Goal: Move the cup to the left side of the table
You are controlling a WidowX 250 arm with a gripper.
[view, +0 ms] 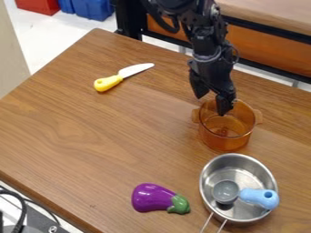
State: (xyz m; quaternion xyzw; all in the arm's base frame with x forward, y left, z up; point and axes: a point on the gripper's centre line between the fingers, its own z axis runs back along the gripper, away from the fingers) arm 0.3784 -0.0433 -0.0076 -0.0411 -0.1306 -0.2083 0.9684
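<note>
Well, the pan (244, 170) sits near the amber cup (223, 142), knife (108, 83) and eggplant (152, 198) farther off, gripper (212, 102) open.

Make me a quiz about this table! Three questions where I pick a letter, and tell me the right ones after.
1. Where is the small scoop with a blue handle?
A) inside the round silver metal pan
B) under it
C) behind it

2. What colour is the handle of the knife?
A) green
B) pink
C) yellow

3. How does the see-through orange pot stand?
A) upside down
B) upright
C) tipped on its side

Right letters:
1: A, the scoop lies within the pan's rim.
2: C, the handle is bright yellow below the pale blade.
3: B, its open top faces up, under the black gripper.
</note>
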